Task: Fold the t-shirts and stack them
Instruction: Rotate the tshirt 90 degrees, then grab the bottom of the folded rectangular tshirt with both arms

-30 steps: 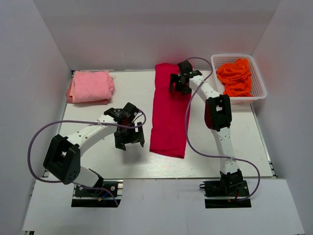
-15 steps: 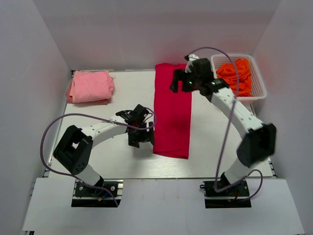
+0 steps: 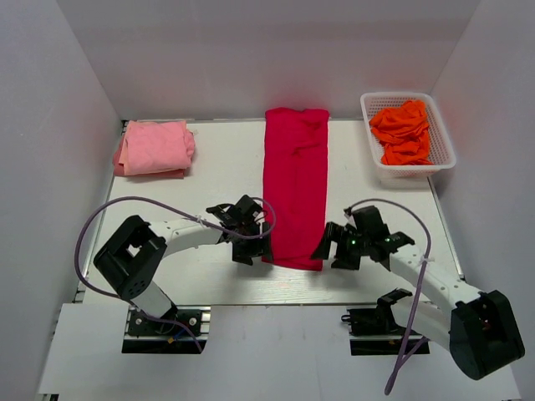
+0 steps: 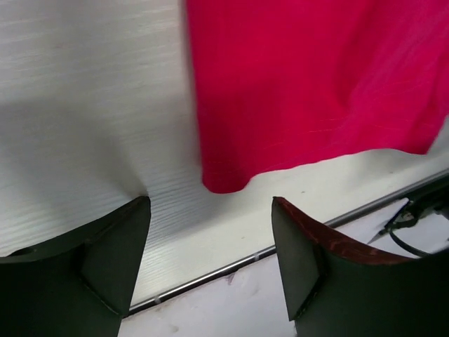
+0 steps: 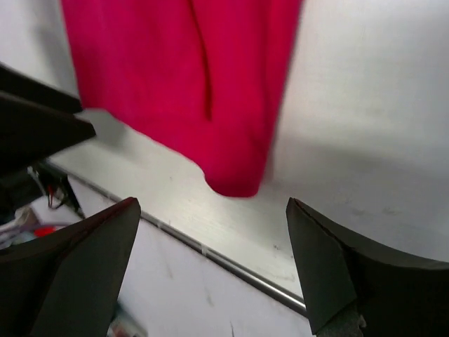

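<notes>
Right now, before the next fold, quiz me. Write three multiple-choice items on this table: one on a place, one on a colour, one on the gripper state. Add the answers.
1. Where do the orange t-shirts lie?
A. On the near edge of the table
B. In the white basket at the far right
C. Between the two arm bases

2. What colour is the far-left t-shirt?
A. Pink
B. Blue
C. Green

3. How do the left gripper and the right gripper stand?
A. Both shut on cloth
B. One open, one shut
C. Both open, one at each near corner of the red t-shirt

Answers:
1. B: the orange cloth sits inside the basket walls.
2. A: it shows light pink in the top view.
3. C: each wrist view shows the fingers spread apart with a red corner just ahead.
</notes>
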Controlling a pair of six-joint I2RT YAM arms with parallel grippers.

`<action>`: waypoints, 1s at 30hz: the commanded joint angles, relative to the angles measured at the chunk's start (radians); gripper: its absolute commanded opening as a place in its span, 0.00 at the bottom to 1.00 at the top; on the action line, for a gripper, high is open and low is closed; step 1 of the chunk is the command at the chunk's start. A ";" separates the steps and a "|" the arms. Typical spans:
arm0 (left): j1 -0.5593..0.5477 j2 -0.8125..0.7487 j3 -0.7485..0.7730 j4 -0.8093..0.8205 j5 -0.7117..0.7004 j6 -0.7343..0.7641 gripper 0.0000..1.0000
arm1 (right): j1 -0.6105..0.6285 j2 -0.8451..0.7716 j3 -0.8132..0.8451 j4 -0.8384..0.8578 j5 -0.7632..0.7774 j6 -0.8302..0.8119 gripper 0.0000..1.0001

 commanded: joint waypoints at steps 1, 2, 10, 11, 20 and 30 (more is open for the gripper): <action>-0.023 -0.005 -0.043 0.098 0.000 -0.033 0.78 | 0.013 -0.030 -0.099 0.106 -0.156 0.122 0.90; -0.032 -0.005 -0.054 0.110 0.000 -0.033 0.77 | 0.013 -0.033 -0.131 0.119 -0.158 0.133 0.90; -0.063 0.073 -0.008 0.100 -0.055 -0.044 0.48 | 0.012 0.064 -0.165 0.217 -0.060 0.153 0.78; -0.072 0.073 -0.008 0.100 -0.068 -0.044 0.45 | 0.013 0.071 -0.161 0.214 -0.040 0.153 0.75; -0.072 0.116 0.046 -0.005 -0.134 -0.044 0.00 | 0.010 0.116 -0.182 0.209 0.095 0.180 0.00; -0.106 -0.057 -0.018 -0.086 -0.009 -0.071 0.00 | 0.047 -0.088 -0.121 -0.056 0.020 0.074 0.00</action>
